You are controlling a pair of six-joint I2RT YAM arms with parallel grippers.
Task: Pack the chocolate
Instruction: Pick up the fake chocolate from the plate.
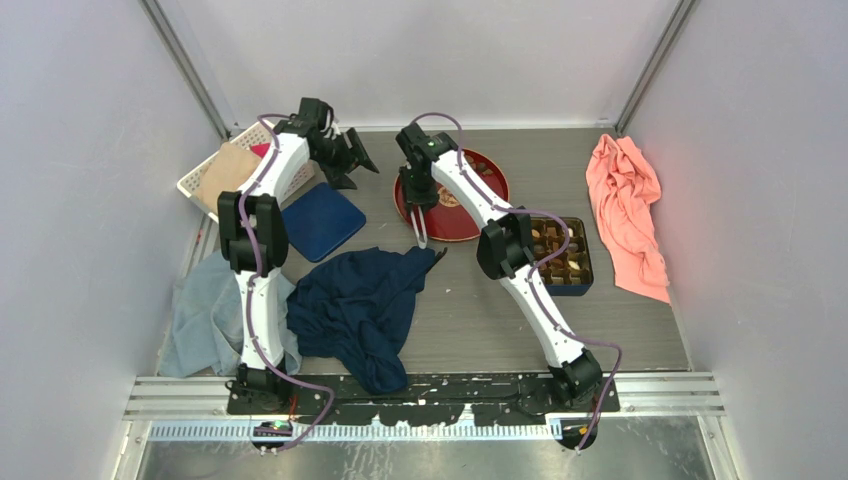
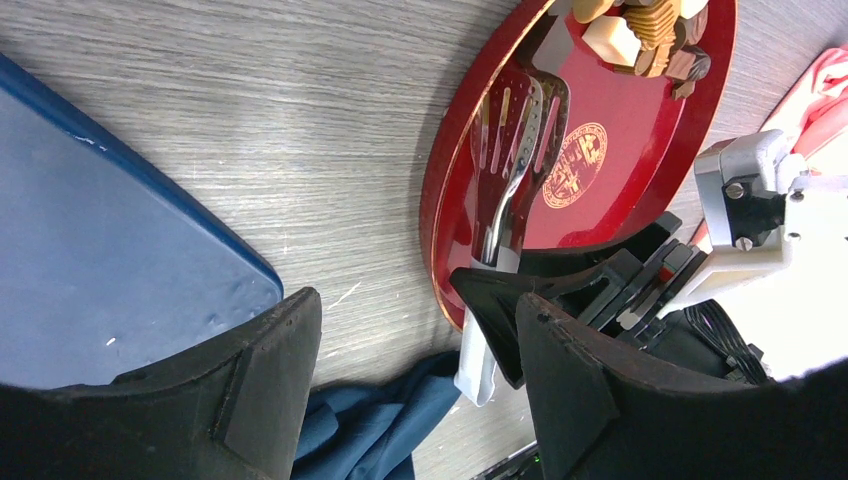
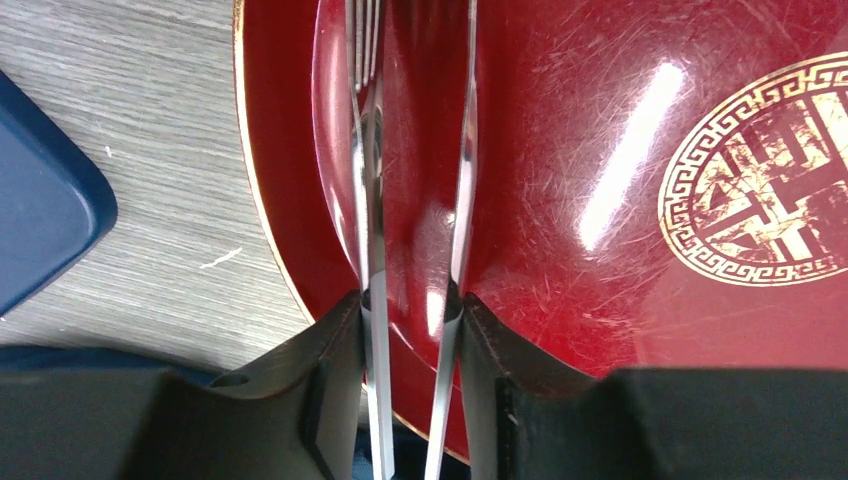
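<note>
Over the glossy red tray (image 3: 600, 150), right claw (image 3: 410, 310) pinches slotted steel tongs (image 2: 525, 130); left claw (image 2: 415, 310) gapes empty.

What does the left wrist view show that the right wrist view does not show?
Only left wrist: the chocolate on the red tray, and the tips of the tongs. Only right wrist: clearly, the right fingers each pressing one tong arm. Both: the tray, its gold emblem, the tongs, a blue lid corner.
</note>
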